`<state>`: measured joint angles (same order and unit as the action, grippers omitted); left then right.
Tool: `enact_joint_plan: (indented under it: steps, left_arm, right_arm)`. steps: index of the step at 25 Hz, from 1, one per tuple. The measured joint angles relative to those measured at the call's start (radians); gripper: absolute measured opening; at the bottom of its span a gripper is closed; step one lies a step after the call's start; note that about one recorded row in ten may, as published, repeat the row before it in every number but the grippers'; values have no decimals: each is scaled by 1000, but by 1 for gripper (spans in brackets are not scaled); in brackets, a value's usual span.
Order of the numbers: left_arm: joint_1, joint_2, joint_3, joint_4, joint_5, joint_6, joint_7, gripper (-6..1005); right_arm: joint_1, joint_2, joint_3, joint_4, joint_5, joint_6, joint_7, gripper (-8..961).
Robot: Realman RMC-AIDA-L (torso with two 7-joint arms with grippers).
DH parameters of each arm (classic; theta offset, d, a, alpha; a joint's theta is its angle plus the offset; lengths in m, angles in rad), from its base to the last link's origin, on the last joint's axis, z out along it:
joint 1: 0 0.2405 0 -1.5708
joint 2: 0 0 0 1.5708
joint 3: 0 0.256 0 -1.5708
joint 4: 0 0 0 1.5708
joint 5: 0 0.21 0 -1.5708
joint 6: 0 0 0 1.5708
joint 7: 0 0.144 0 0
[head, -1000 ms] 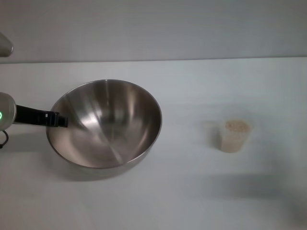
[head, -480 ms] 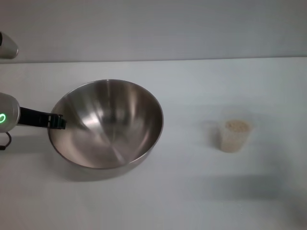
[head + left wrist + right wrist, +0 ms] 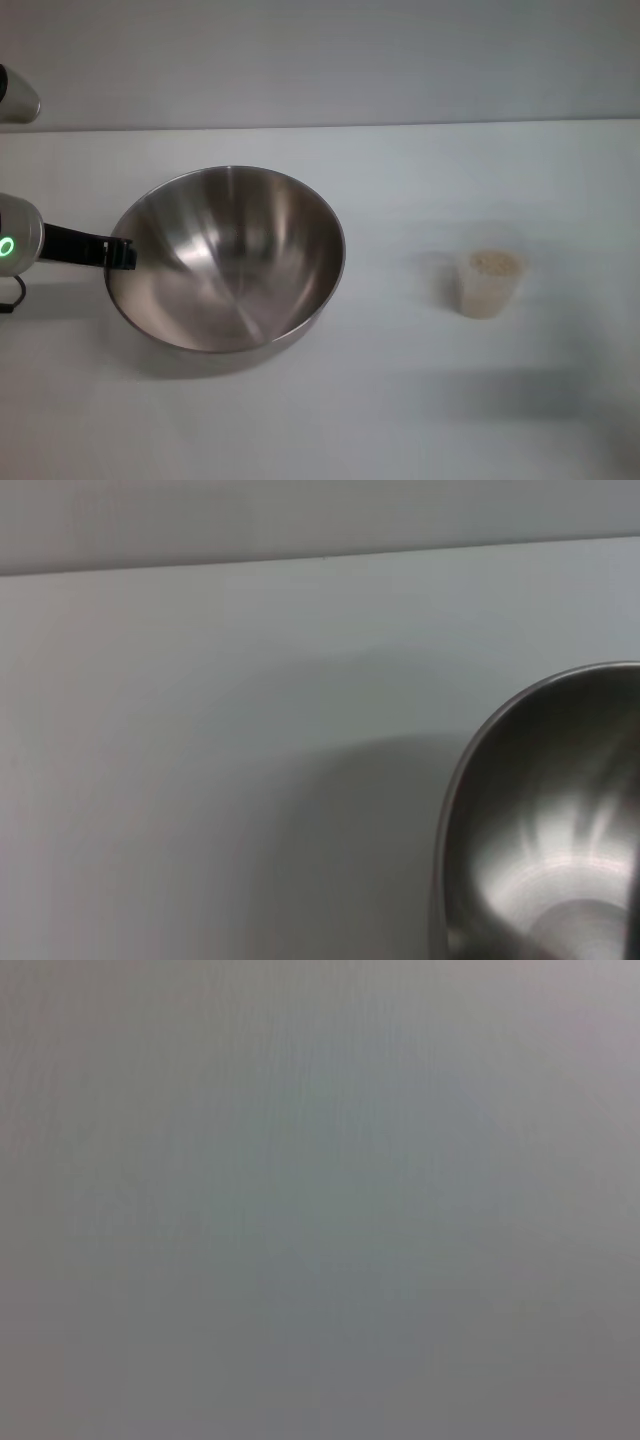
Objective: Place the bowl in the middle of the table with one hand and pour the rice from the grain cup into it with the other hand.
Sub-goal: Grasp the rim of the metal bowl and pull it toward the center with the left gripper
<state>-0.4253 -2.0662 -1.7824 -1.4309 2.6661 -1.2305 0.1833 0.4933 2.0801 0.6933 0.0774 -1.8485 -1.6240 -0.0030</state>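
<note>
Head view: gripper closing at bowl's rim

Left gripper (image 3: 122,252) closing on left rim of bowl (image 3: 228,258), left of tabletop (image 3: 400,400) centre. Grain cup (image 3: 490,283) with rice (image 3: 494,263) upright nearer right edge. Right gripper unseen.

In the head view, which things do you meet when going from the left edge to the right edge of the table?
left gripper at the bowl's rim → bowl → bare table → grain cup holding rice
</note>
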Motion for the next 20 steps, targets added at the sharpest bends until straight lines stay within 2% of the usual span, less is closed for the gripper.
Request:
enact_joint_plan:
  steps: [20]
  left_arm:
    - [-9,2,-7,-4,0,-7,-1,78]
  right_arm:
    - [-8,0,-3,1,-2,-13,0,599]
